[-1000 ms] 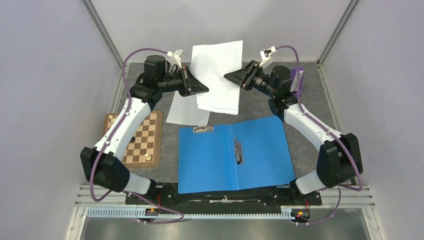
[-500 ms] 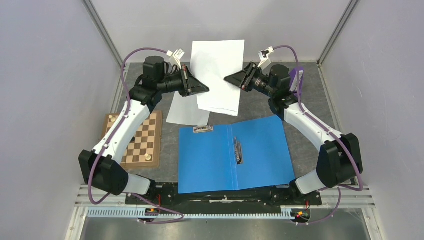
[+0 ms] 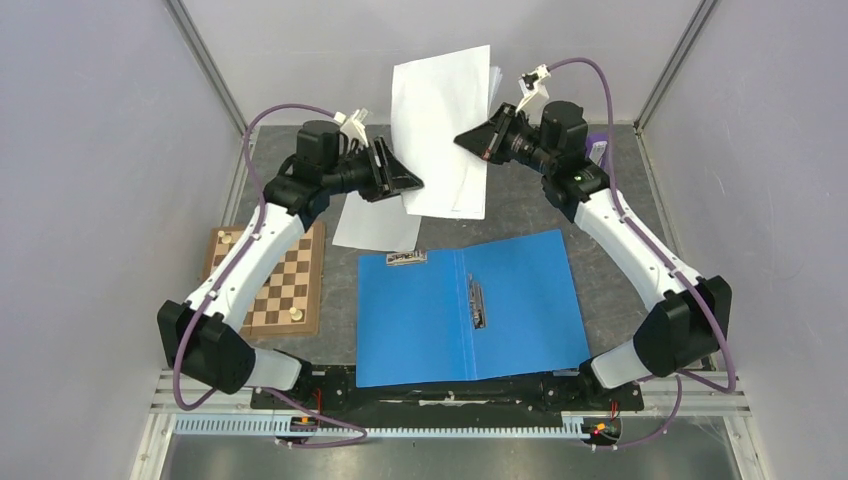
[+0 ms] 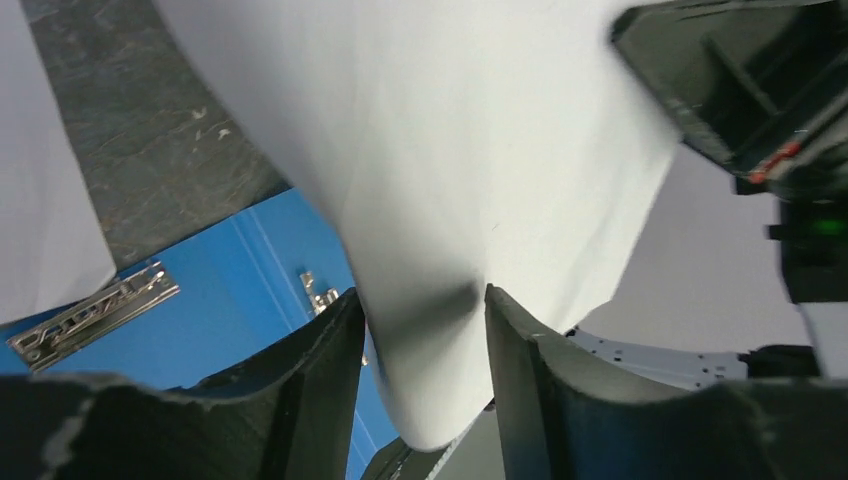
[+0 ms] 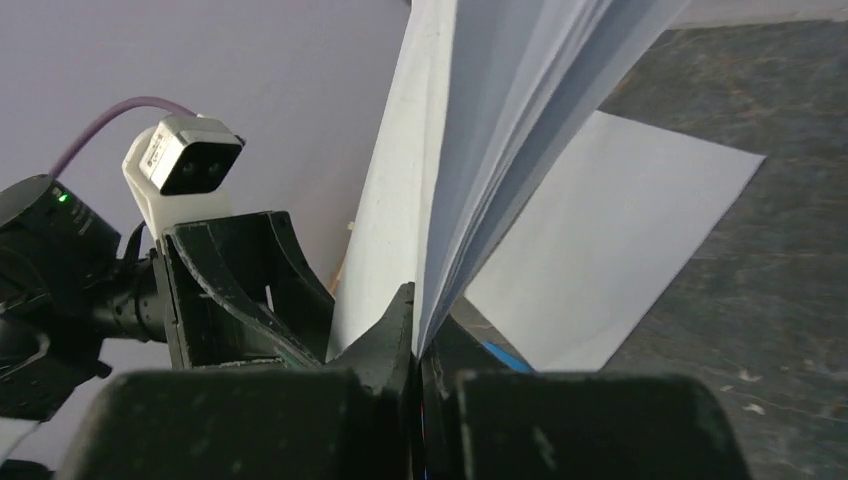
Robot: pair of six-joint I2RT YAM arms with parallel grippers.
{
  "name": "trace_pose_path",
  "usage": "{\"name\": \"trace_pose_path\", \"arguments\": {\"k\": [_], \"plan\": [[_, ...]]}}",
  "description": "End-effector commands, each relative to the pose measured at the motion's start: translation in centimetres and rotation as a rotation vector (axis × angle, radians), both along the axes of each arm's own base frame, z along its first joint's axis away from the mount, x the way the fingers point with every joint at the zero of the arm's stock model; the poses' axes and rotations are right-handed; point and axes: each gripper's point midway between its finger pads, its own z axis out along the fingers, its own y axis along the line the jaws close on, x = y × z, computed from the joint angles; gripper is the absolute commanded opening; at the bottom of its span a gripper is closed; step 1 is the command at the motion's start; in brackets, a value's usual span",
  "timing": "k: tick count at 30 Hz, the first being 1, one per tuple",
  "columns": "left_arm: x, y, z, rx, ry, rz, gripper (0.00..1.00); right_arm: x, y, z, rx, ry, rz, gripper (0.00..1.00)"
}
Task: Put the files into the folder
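right hand (image 5: 418,345) is clamped on the files (image 3: 442,130), left hand (image 4: 425,330) apart around them, so just keep them held up in the right hand as the left leaves them.

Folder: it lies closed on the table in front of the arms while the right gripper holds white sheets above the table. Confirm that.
Not quite: the folder lies open, both blue halves spread flat with the clip showing along the middle. The top view shows it. The rest holds: it lies on the table in front of the arms, and the right gripper is shut on the white sheets above the table.
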Motion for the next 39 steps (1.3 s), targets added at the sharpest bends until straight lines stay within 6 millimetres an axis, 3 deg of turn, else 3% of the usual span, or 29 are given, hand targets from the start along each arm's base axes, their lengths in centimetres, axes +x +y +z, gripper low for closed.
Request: {"name": "trace_pose_path", "arguments": {"k": [1, 5, 8, 12, 15, 20, 24, 28, 39], "plan": [[-0.1, 0.9, -2.4, 0.152, 0.016, 0.145, 0.59, -0.3, -2.6, 2.5, -0.163, -0.090, -0.102, 0.00], [-0.4, 1.1, -6.4, 0.322, 0.073, 0.262, 0.66, -0.9, -4.3, 2.6, -0.256, -0.107, -0.165, 0.00], [-1.3, 0.8, -9.5, 0.467, 0.074, 0.330, 0.67, -1.1, -7.2, 2.2, -0.380, -0.112, -0.269, 0.00], [-3.9, -2.8, -13.9, 0.587, 0.081, 0.266, 0.65, -2.5, -10.7, 2.0, -0.507, -0.119, -0.372, 0.00], [-5.4, -5.7, -16.9, 0.637, 0.089, 0.223, 0.59, -3.7, -12.0, 2.5, -0.533, -0.125, -0.401, 0.00], [-8.0, -11.1, -20.3, 0.693, 0.069, 0.119, 0.56, -5.5, -14.3, 2.1, -0.589, -0.113, -0.464, 0.00], [-8.9, -12.9, -23.2, 0.758, 0.079, 0.090, 0.52, -6.5, -15.1, 1.8, -0.602, -0.108, -0.477, 0.00], [-9.1, -13.5, -24.6, 0.773, 0.081, 0.086, 0.52, -7.1, -15.2, 1.5, -0.607, -0.105, -0.467, 0.00], [-9.7, -14.6, -24.9, 0.723, 0.076, 0.043, 0.51, -7.3, -15.0, 0.3, -0.614, -0.088, -0.448, 0.00]]}}
